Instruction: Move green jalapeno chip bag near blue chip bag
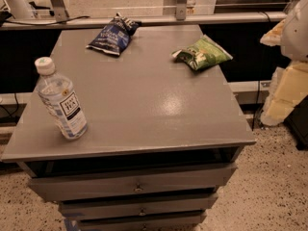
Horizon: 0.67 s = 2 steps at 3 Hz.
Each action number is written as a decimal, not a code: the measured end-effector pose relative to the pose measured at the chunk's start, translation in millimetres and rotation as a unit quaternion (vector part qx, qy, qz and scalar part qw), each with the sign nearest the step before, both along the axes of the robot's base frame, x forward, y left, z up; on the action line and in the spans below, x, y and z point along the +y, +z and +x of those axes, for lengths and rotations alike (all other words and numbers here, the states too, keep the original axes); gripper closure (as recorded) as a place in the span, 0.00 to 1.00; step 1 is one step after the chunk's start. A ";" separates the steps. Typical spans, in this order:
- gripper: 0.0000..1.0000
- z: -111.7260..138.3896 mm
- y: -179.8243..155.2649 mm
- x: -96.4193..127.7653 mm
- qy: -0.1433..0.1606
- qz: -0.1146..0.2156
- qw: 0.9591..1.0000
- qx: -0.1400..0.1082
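The green jalapeno chip bag lies on the grey table top at the back right, close to the right edge. The blue chip bag lies at the back, left of centre, roughly a bag's length or more away from the green one. My gripper is at the right edge of the view, beyond the table's right side and higher than the green bag, holding nothing that I can see. It touches neither bag.
A clear water bottle with a white cap stands upright near the front left of the table. Drawers sit below the top. A rail runs behind the table. Speckled floor lies to the right.
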<state>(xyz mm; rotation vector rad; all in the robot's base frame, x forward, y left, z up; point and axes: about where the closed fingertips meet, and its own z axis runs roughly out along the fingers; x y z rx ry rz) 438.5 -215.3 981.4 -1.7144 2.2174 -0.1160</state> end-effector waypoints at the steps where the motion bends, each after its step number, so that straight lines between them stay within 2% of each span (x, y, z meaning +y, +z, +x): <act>1: 0.00 0.0 0.1 0.0 0.000 0.000 1.000 0.000; 2: 0.00 27.5 -1.8 13.5 0.005 0.021 1.000 -0.023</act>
